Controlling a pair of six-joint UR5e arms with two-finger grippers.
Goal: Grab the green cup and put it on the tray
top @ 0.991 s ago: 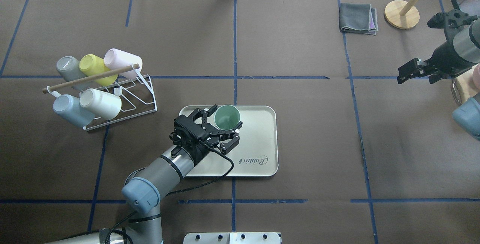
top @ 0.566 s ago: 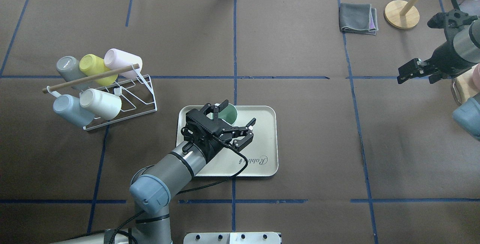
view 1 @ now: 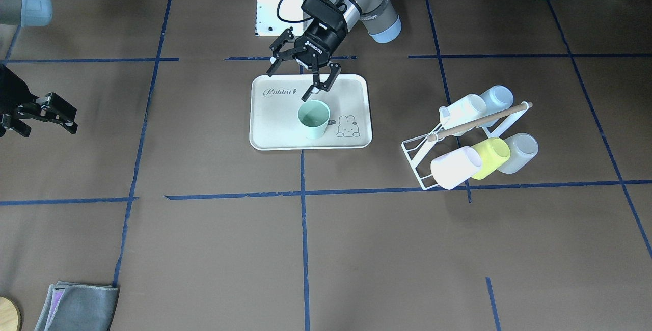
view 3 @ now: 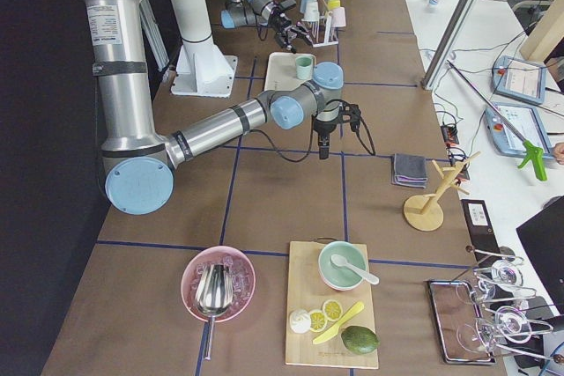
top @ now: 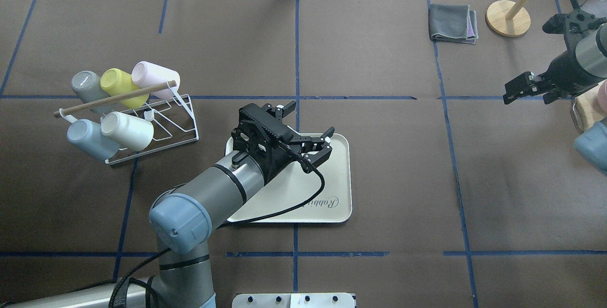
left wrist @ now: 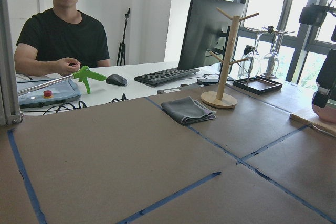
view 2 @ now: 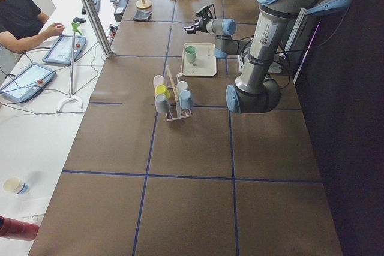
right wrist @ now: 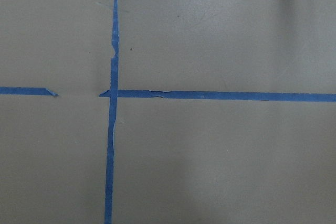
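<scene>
The left end effector [view 1: 287, 85] hangs released, its two fingers spread wide with nothing between them. In the front-facing view one fingertip sits just short of the green cup's [view 1: 313, 117] rim, and the left side view shows the end effector raised above the cup, not touching it. From overhead the end effector [top: 311, 118] and its wrist cover the cup completely. The wrist is tilted so that its camera looks out level across the bench toward a seated operator [left wrist: 62, 27].

The green cup stands upright, mouth up, on the tray [view 1: 275, 122], in the half away from the robot. It is just beside the small bunny drawing [view 1: 348, 126] and apart from the "Rabbit" script [view 1: 277, 92] on the robot's side. Nothing else sits on the tray.

Beyond the tray, on the robot's left, a white wire rack [view 1: 423, 158] holds five cups lying on their sides: white, pale blue, yellow-green, grey and pale pink. Blue tape lines [top: 297, 61] cross the brown bench.

The right end effector [top: 510, 92] hovers well apart at the robot's right edge of the bench; it is released. Its camera shows only bare bench and crossing tape. Farther out lie a folded grey cloth [top: 453, 23] and a wooden stand's round base [top: 507, 18]
</scene>
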